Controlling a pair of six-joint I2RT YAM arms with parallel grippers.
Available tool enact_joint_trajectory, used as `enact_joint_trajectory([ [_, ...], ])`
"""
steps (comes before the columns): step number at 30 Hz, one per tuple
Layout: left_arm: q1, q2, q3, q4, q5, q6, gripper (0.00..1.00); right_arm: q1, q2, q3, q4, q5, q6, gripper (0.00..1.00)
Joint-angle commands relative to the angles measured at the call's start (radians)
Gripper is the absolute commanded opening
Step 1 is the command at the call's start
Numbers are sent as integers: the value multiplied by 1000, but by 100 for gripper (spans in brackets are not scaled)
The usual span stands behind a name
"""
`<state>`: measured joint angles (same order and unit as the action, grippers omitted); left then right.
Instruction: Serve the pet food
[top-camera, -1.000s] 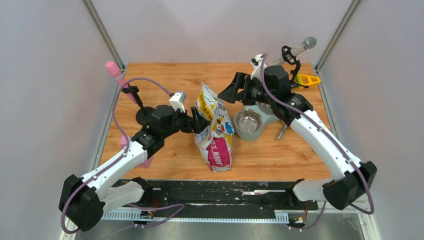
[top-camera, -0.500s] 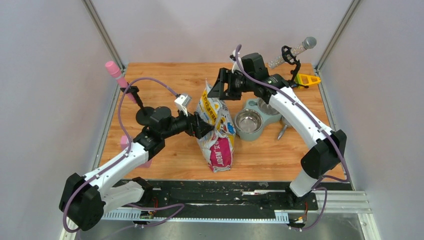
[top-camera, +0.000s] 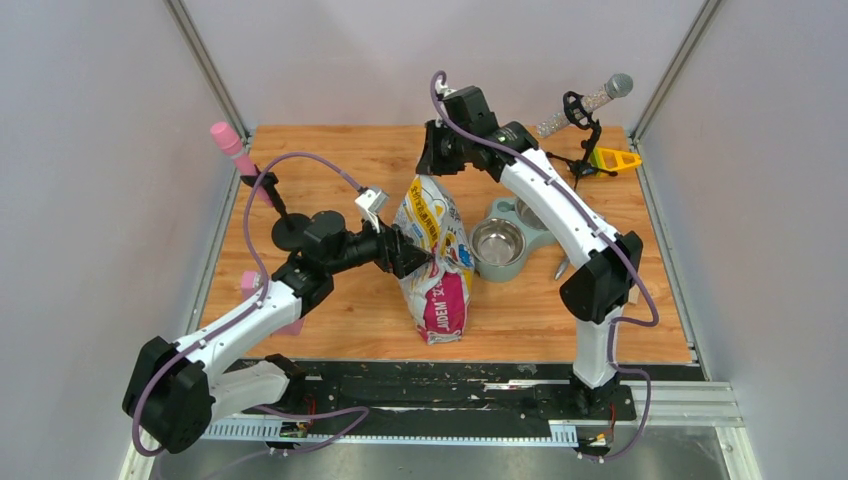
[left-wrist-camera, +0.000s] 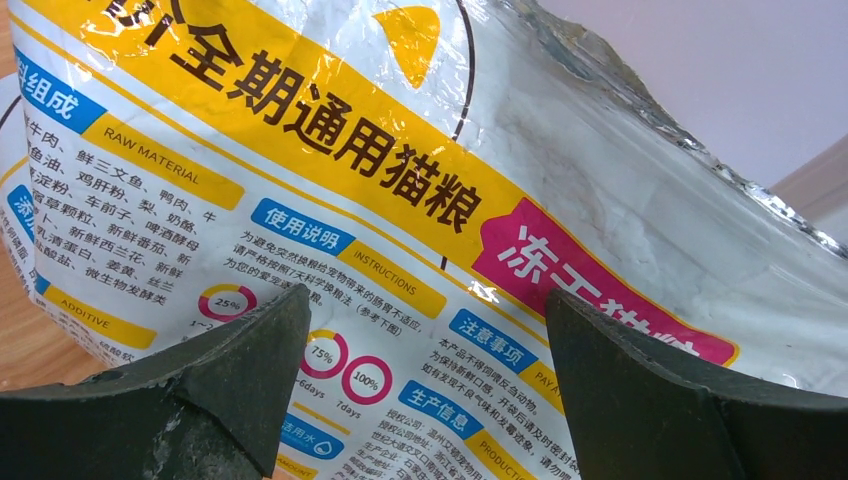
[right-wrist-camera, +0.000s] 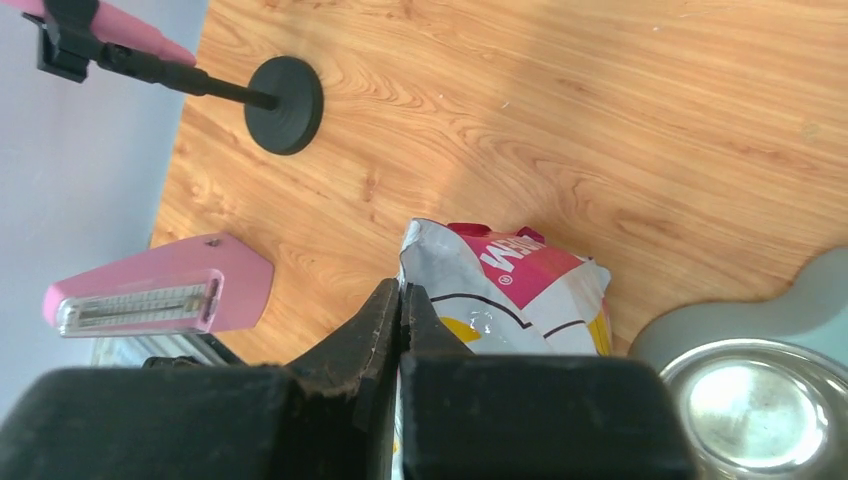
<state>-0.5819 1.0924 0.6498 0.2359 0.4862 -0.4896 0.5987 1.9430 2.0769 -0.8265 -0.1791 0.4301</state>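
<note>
The pet food is hidden inside the colourful cat-food bag (top-camera: 437, 262), which stands near the table's middle. My right gripper (top-camera: 431, 172) is above the bag, shut on its top edge. In the right wrist view the shut gripper (right-wrist-camera: 400, 291) pinches that edge, with the bag (right-wrist-camera: 515, 275) hanging below it. My left gripper (top-camera: 413, 256) is open at the bag's left side. In the left wrist view its fingers (left-wrist-camera: 240, 360) stand wide apart in front of the printed face of the bag (left-wrist-camera: 400, 180), and I cannot tell whether they touch it.
A grey double feeder with a steel bowl (top-camera: 497, 243) stands right of the bag, also seen in the right wrist view (right-wrist-camera: 760, 400). A grey handle (top-camera: 565, 264) lies beside it. A black stand base (top-camera: 288, 232), pink block (right-wrist-camera: 160, 290) and yellow piece (top-camera: 613, 158) sit around.
My right arm swung left from over the feeder to the bag's top and shut on its edge. The bag now stands straighter. My left gripper edged closer to the bag.
</note>
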Motion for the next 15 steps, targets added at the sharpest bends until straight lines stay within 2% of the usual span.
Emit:
enact_joint_trajectory([
  [1, -23, 19, 14, -9, 84, 8, 95, 34, 13, 146, 19, 176, -47, 0],
  [4, -37, 24, 9, -2, 87, 18, 95, 85, -2, 225, 149, 275, -83, 0],
  [7, -52, 21, 10, -13, 87, 31, 95, 136, -30, 237, 280, 323, -113, 0],
  [15, -92, 27, 3, -53, 39, 60, 99, 162, -146, 98, 520, 317, -32, 0],
])
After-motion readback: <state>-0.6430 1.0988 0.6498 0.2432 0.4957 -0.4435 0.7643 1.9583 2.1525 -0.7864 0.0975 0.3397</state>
